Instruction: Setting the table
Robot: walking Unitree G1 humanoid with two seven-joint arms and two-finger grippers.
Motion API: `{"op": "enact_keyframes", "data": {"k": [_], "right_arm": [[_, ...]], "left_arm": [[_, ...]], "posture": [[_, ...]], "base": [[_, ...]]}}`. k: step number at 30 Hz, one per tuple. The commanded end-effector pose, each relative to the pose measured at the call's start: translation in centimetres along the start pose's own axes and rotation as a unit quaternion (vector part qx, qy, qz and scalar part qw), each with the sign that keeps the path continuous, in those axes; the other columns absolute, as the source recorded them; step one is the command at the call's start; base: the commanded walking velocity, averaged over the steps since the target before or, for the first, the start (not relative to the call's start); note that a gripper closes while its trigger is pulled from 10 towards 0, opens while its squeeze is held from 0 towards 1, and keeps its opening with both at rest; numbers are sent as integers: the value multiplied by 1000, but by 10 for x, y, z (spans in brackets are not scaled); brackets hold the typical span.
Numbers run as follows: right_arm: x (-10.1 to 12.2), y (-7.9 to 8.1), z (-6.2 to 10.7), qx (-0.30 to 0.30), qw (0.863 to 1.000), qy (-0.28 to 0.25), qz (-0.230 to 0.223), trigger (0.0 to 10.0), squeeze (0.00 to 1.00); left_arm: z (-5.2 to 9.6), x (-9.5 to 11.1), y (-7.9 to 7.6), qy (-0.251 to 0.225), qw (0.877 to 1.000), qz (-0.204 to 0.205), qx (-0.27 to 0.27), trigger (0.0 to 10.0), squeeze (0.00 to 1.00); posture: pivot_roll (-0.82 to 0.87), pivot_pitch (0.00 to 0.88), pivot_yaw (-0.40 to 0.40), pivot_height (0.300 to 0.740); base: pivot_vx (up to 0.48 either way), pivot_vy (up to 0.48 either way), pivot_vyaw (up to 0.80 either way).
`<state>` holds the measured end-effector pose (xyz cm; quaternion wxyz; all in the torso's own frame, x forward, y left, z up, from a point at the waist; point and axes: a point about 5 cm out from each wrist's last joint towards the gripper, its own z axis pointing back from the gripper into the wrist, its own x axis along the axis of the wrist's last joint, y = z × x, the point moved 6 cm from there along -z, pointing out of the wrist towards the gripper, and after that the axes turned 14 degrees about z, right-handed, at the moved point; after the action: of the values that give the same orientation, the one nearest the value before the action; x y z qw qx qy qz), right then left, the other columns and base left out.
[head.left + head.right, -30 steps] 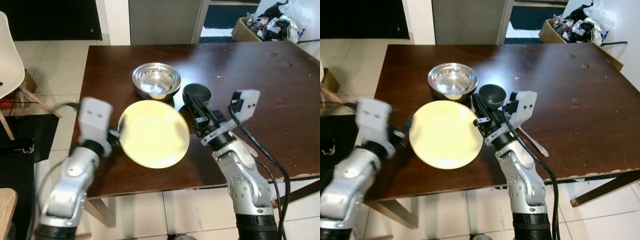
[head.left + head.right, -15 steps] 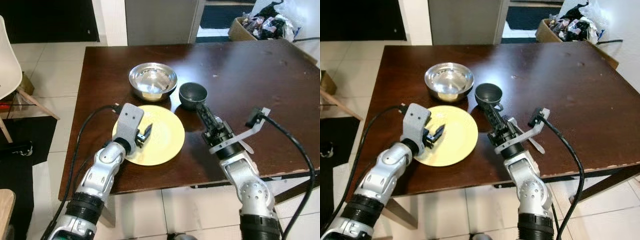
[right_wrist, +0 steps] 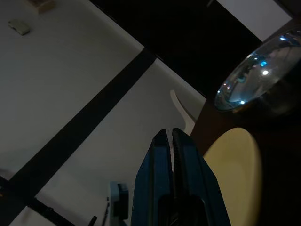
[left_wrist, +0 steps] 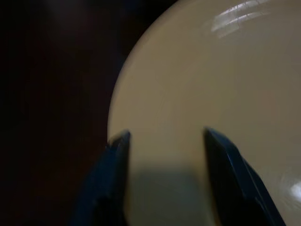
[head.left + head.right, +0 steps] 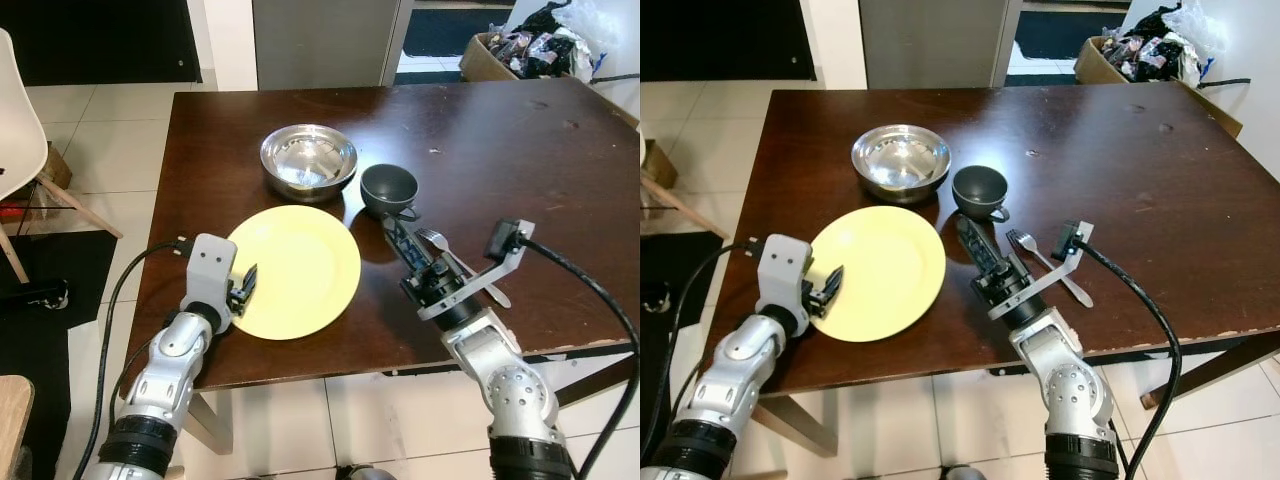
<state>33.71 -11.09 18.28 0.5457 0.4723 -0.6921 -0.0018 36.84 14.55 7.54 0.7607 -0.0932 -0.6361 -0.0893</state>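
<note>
Since 1 s ago the plate (image 5: pixel 293 270) has gone from tilted in the air between both arms to lying flat on the table (image 5: pixel 560 170), and the left gripper (image 5: pixel 247 286) has slid from over its middle half a second ago back to its left rim. The right gripper (image 5: pixel 400 248) has drawn away from the plate and now lies low over the wood to its right.

In the left wrist view the left gripper's fingers (image 4: pixel 225 160) stand apart over the yellow rim, gripping nothing. In the right wrist view the right gripper's 2 fingers (image 3: pixel 165 155) are pressed together, also empty.

The plate sits near the front edge, with the steel bowl (image 5: pixel 308 159) just behind it and the dark cup (image 5: pixel 389 187) behind and to its right. A fork (image 5: pixel 463 269) lies on the table right of the right gripper, close beside it.

Judging by this, the plate-placing step is not finished yet and the plate is still being positioned. The fork looks like the likely next piece: the right gripper would have to open, come down over the handle and lift it flat off the wood, which is awkward for such a thin thing. Once the plate is in place, the left arm needs to clear it without a nudge.
</note>
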Motion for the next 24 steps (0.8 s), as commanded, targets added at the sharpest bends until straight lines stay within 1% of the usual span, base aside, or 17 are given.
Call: {"op": "enact_keyframes", "data": {"k": [1, 4, 6, 7, 8, 9, 10, 11, 12, 13, 15, 16, 18, 20, 22, 23, 24], "right_arm": [[0, -3, 2, -1, 1000, -1, -3, 10000, 0], [1, -7, 4, -10, 1000, -1, -7, 10000, 0], [0, -9, 6, -13, 1000, 0, -10, 10000, 0], [-7, -14, 10, -25, 999, 17, -15, 10000, 0], [-20, -23, 18, -48, 998, 36, -25, 10000, 0], [-20, -23, 18, -48, 998, 36, -25, 10000, 0], [-30, -29, 25, -63, 996, 49, -34, 10000, 0], [-30, -29, 25, -63, 996, 49, -34, 10000, 0], [-41, -32, 32, -74, 994, 64, -42, 10000, 137], [-52, -32, 39, -82, 992, 76, -52, 10000, 1000], [-63, -33, 49, -95, 989, 86, -69, 10000, 1000], [-65, -35, 53, -105, 988, 79, -86, 10000, 1000], [-65, -36, 55, -112, 986, 73, -96, 10000, 1000], [-69, -34, 62, -101, 986, 80, -104, 10000, 1000], [-70, -26, 62, -74, 988, 84, -109, 10000, 1000], [-70, -26, 62, -74, 988, 84, -109, 10000, 1000], [-70, -20, 61, -53, 988, 87, -112, 10000, 1000]], "left_arm": [[14, -55, -5, 99, 995, -16, -18, 10000, 0], [23, -59, -8, 111, 993, -2, -33, 10000, 0], [25, -59, -9, 111, 993, -2, -35, 10000, 0], [28, -60, -9, 112, 993, -7, -40, 10000, 0], [31, -61, -8, 112, 993, -2, -38, 10000, 0], [31, -61, -8, 112, 993, -2, -38, 10000, 0], [34, -62, -7, 113, 993, 4, -35, 10000, 0], [34, -62, -7, 113, 993, 4, -35, 10000, 0], [34, -63, -6, 112, 993, 12, -30, 10000, 0], [34, -62, -5, 110, 993, 14, -28, 10000, 0], [32, -60, -7, 106, 994, 13, -32, 10000, 0], [32, -60, -9, 105, 994, 10, -36, 10000, 0], [31, -60, -9, 105, 994, 9, -38, 10000, 0], [32, -58, -10, 104, 994, 10, -43, 10000, 0], [32, -58, -11, 106, 993, 9, -44, 10000, 0], [32, -58, -11, 106, 993, 9, -44, 10000, 0], [33, -58, -11, 106, 993, 8, -45, 10000, 0]], "posture": [[-92, 90, 30, 740], [-91, 92, 28, 740], [-86, 91, 25, 740], [-83, 90, 21, 740], [-82, 89, 18, 740], [-82, 89, 18, 740], [-82, 89, 18, 740], [-82, 89, 18, 740], [-84, 90, 14, 740], [-84, 92, 12, 740], [-84, 92, 12, 740], [-84, 92, 12, 740], [-88, 89, 16, 740], [-93, 92, 22, 740], [-93, 92, 22, 740], [-93, 92, 22, 740], [-90, 92, 24, 740]], "base": [[0, 0, 0], [0, 0, 0], [0, 0, 0], [0, 0, 0], [0, 0, 0], [0, 0, 0], [0, 0, 0], [0, 0, 0], [0, 0, 0], [0, 0, 0], [0, 0, 0], [0, 0, 0], [0, 0, 0], [0, 0, 0], [0, 0, 0], [0, 0, 0], [0, 0, 0]]}}
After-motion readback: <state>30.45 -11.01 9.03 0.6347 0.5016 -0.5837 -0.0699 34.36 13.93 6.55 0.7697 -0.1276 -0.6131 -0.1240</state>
